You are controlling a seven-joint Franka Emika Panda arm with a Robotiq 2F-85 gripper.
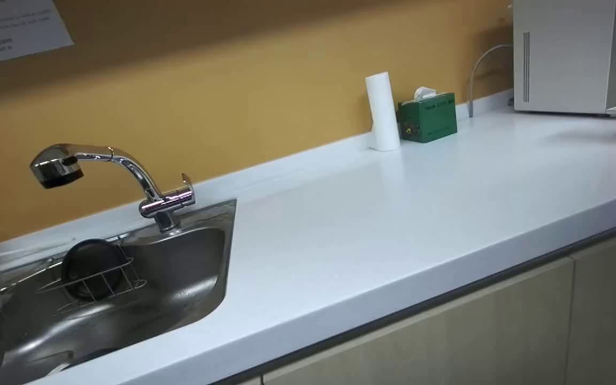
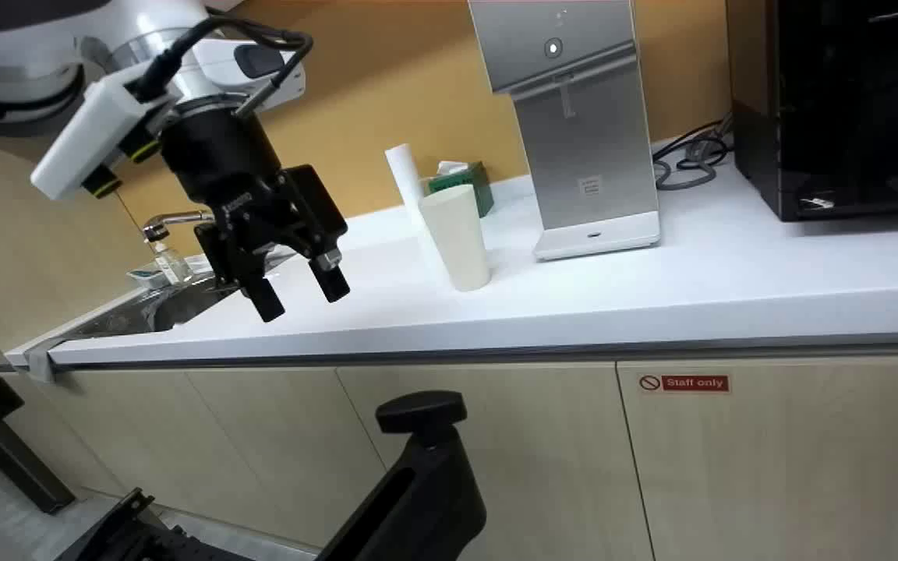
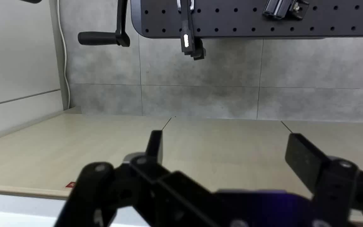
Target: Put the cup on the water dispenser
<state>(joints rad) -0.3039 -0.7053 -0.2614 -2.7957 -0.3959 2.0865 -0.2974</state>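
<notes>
the cup [image 2: 458, 240] is standing upright on the counter [image 2: 768, 265], the pincer [image 2: 299, 293] hanging wide
in an exterior view the cup is sitting near the water dispenser [image 2: 580, 144], toward its eight o'clock; the pincer is hovering at the cup's eight o'clock, its jaws standing well apart in the wrist view too.

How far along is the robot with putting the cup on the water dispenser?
Nothing of the job looks done: the cup stands upright on the counter, apart from the water dispenser. Nothing is in hand: the gripper hangs open and empty. Left to do: grasp the cup, lift it and, probably, set it on the dispenser's low white base.
</notes>
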